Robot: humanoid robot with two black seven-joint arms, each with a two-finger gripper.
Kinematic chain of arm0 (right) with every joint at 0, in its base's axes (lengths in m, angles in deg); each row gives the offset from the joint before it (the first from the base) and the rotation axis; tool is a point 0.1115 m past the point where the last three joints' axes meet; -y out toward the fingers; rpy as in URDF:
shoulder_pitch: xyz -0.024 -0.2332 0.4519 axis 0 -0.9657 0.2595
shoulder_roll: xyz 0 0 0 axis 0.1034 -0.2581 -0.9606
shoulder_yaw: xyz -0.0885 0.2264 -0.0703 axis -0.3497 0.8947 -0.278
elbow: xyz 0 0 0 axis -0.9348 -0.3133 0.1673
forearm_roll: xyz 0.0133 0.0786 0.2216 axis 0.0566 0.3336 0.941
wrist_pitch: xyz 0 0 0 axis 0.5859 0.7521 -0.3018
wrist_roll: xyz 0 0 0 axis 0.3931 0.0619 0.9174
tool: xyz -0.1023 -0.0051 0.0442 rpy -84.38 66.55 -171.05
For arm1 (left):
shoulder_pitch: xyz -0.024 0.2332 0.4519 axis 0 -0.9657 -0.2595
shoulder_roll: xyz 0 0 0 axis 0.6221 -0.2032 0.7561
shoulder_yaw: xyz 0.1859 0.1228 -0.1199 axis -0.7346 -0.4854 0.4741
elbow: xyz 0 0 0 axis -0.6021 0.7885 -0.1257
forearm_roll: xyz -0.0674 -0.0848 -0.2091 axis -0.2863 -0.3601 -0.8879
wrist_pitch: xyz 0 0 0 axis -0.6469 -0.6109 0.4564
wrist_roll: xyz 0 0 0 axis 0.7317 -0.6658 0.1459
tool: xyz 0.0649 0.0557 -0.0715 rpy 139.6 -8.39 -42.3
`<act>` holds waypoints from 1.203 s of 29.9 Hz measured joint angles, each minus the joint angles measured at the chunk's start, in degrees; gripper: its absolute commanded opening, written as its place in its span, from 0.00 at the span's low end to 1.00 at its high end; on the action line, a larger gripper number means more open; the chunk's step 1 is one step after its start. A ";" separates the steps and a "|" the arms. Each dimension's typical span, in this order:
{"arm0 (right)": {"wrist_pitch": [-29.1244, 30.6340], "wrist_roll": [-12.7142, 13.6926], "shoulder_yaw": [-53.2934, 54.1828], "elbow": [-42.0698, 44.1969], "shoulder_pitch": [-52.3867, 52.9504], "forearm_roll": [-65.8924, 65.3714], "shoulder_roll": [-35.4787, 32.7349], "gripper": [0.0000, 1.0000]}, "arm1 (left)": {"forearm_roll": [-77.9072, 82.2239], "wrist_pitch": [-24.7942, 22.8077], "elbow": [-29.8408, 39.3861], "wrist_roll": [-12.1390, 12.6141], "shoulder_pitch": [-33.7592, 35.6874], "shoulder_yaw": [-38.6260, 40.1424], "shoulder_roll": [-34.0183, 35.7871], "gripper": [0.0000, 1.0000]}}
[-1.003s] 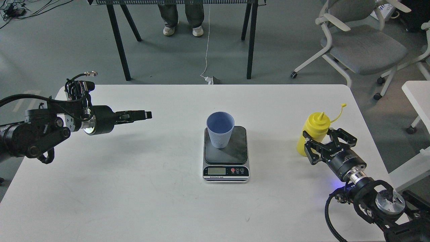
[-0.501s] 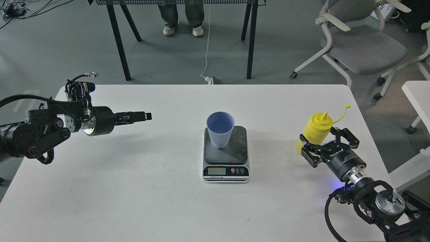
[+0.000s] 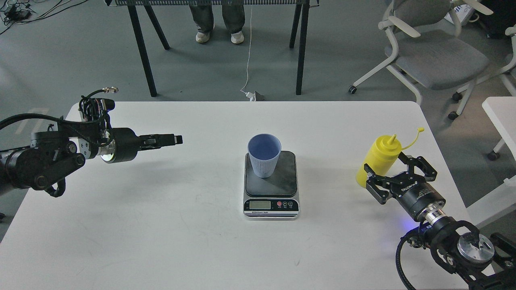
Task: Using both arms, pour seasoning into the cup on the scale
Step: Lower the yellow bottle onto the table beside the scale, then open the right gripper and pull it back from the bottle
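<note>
The light blue ribbed cup (image 3: 264, 155) stands upright on the left part of the dark platform of the scale (image 3: 278, 181), mid-table. The yellow seasoning bottle (image 3: 381, 157) stands at the right, leaning slightly right, its cap strap (image 3: 413, 137) hanging out to the right. My right gripper (image 3: 385, 162) is open, its claw fingers on either side of the bottle's lower body; I cannot tell if they touch it. My left gripper (image 3: 177, 139) hovers far left of the cup, pointing right, fingers open and empty.
The white table (image 3: 181, 225) has its right edge close behind the bottle. Beyond the far edge are black table legs (image 3: 141, 48), a person's feet (image 3: 219, 37) and a grey office chair (image 3: 435, 56). Another white table corner (image 3: 500, 108) is at the right.
My right gripper has slid back toward the lower right, still open. The bottle's top has shifted to the right with it. The left arm has hardly moved.
</note>
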 measured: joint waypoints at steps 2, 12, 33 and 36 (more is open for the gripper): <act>0.00 -0.01 0.20 -0.05 -0.02 0.00 -0.17 0.95 | 0.00 -0.01 0.00 0.00 0.00 0.00 0.00 0.73; 0.00 -0.01 0.36 -1.22 -0.24 -0.75 -0.85 0.96 | 0.00 -0.02 0.00 0.00 0.02 -0.01 0.00 0.73; 0.00 -0.09 2.06 -6.25 -6.30 -1.88 -3.39 0.96 | 0.00 0.06 -0.09 0.00 -0.10 -0.35 0.00 0.73; 0.00 -0.10 2.30 -7.28 -7.29 -1.88 -4.27 0.96 | 0.00 0.06 -0.12 0.00 -0.11 -0.35 0.00 0.73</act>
